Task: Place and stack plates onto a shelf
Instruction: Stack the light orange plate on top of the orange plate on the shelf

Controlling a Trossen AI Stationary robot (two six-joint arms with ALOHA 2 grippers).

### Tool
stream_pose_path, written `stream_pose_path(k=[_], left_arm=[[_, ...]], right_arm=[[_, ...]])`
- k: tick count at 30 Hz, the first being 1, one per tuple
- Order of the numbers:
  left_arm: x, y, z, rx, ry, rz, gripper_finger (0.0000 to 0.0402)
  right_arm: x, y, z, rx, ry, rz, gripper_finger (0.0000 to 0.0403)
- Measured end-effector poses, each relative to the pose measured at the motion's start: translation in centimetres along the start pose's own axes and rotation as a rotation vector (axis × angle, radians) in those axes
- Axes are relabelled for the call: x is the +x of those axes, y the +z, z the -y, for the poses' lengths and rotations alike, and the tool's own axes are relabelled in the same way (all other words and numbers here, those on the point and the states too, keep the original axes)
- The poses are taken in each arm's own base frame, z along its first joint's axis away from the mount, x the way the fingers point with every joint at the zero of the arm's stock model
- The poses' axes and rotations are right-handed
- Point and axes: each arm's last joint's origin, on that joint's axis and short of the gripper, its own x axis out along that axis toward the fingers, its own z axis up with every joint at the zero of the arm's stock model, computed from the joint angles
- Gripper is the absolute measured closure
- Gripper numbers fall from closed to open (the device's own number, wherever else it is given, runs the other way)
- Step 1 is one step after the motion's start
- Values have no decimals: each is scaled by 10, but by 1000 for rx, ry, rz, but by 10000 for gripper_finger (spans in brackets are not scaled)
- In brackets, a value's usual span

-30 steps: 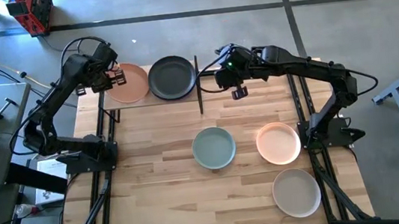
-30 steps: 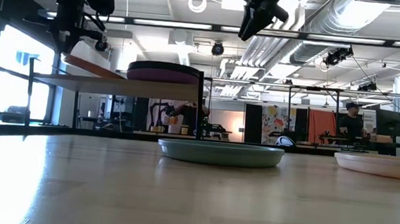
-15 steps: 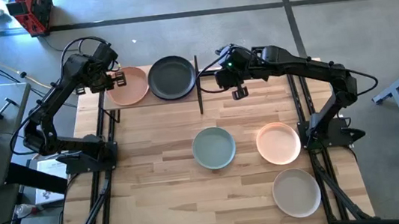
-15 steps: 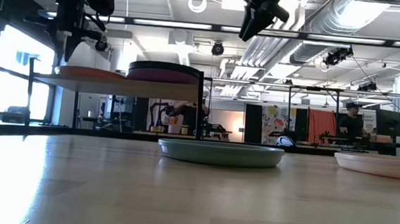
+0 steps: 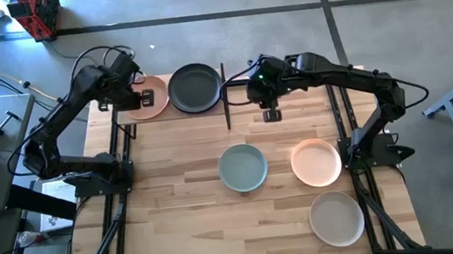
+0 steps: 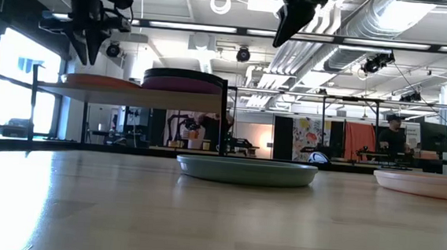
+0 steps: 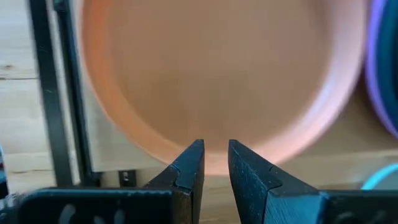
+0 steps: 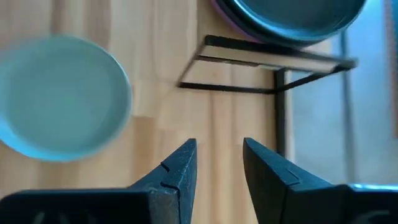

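Shelf point(image 5: 131, 114); left gripper point(image 7: 214, 163) parted, empty.

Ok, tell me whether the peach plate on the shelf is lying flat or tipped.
Flat. In the low view the peach plate lies level on the shelf, and the left gripper above it is open, holding nothing.

A robotics lab or workshop hall: exposed silver ceiling ducts point(image 6: 419, 28) and strip lights overhead, a bare grey concrete floor point(image 5: 418, 3), further black-framed workstations point(image 6: 410, 158) with a person point(image 6: 394, 133) behind.
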Motion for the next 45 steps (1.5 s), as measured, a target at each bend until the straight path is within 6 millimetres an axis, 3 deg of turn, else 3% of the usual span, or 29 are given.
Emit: stream_pose_path(k=[10, 15, 27, 34, 45], left_arm=[[-6, -31, 38, 209, -82, 3, 339], [-10, -50, 55, 338, -125, 1, 339], [-20, -100, 81, 603, -196, -27, 339], [-27, -122, 96, 713, -299, 8, 339], [-34, -143, 111, 817, -426, 52, 339]], right_arm=[[5, -7, -11, 468, 128, -100, 295], [4, -6, -27, 614, 147, -178, 295], [42, -19, -109, 833, 154, -390, 295], [48, -31, -157, 867, 137, -484, 295], [53, -48, -201, 981, 66, -535, 295]])
